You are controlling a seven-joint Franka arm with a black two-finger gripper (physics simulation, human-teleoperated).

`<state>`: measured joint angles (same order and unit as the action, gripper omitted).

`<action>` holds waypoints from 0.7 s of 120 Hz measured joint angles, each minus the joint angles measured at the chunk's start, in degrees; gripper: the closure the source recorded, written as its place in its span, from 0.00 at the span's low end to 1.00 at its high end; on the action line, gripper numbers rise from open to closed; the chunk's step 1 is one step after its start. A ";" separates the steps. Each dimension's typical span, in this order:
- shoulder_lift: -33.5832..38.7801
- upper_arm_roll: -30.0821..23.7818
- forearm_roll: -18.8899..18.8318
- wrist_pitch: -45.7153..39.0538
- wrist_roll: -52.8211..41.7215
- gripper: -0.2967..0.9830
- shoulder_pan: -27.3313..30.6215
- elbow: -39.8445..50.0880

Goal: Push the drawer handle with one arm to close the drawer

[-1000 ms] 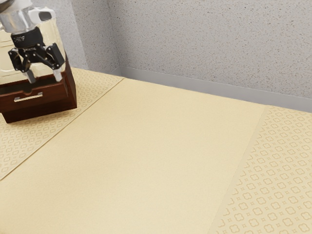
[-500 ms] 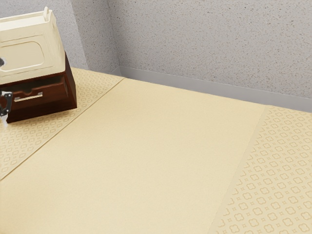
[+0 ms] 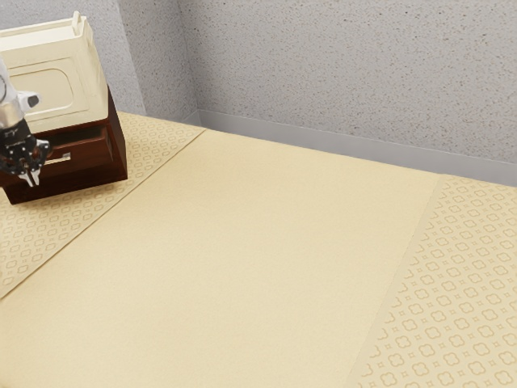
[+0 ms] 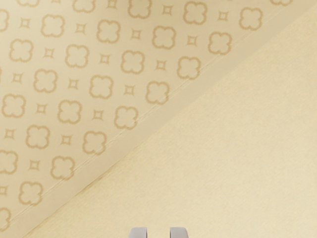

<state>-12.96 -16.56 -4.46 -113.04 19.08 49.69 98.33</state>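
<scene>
Before you, the drawer (image 3: 90,155) looks like dark wood with a soft sheen, its handle (image 3: 65,158) bright, smooth metal. The cream case (image 3: 85,73) reads as smooth, satin plastic. Your speckled wall (image 3: 323,73) seems rough and matt; the patterned covering (image 4: 89,69) and plain covering (image 4: 237,148) appear matt.

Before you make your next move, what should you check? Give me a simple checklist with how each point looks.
1. Drawer fully closed: not ok, a dark opening shows above its front.
2. Handle free of the tool: cannot tell, they overlap in the exterior view.
3. Tool empty: ok, nothing sits between its fingertips.
4. Fingertips together, probably neater for pushing: not ok, a gap separates them.
5. Cream box resting on the cabinet: ok.
</scene>
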 joint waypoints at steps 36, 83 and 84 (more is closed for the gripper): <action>-8.52 1.35 -3.46 -2.96 0.69 0.79 -0.90 -7.77; -18.02 1.51 -8.08 -8.74 0.73 0.78 -0.88 -16.76; -18.30 1.51 -8.12 -8.84 0.71 0.78 -0.87 -17.08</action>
<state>-31.26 -15.05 -12.58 -121.87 19.79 48.82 81.25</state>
